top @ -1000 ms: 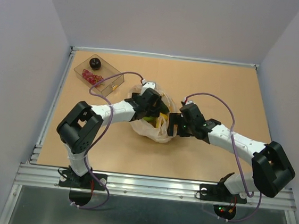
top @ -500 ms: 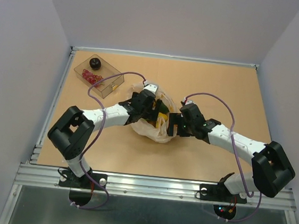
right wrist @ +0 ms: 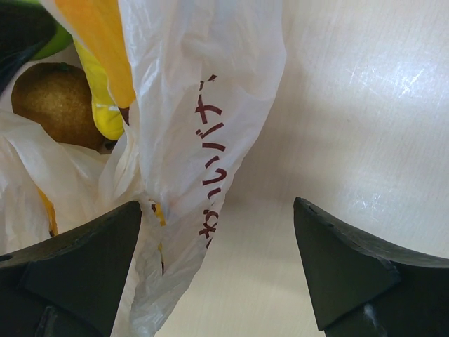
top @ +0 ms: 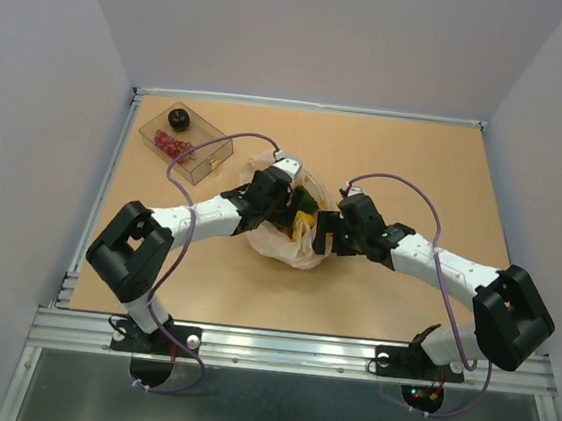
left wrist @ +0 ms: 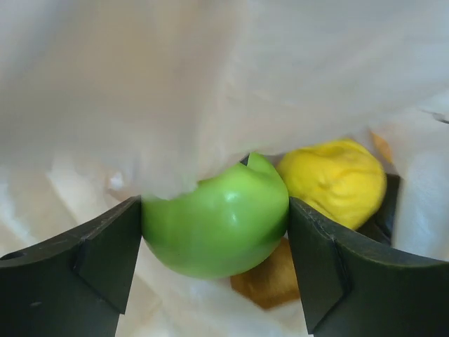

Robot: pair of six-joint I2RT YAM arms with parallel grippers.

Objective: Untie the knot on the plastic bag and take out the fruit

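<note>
A thin, crinkly, cream-white plastic bag [top: 296,244] with dark red letters lies in the middle of the tan table [top: 415,174]. Inside it, the left gripper [left wrist: 215,239] squeezes a smooth, round, bright green toy fruit [left wrist: 217,214] between both fingers, next to a bumpy yellow fruit [left wrist: 337,179]. The right gripper [right wrist: 217,239] is wide open, and a fold of the bag hangs between its fingers.

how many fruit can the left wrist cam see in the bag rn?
3: green fruit between the fingers of the left hand, yellow fruit behind it to the right, brown fruit beneath. The plastic bag may hide more.
</note>
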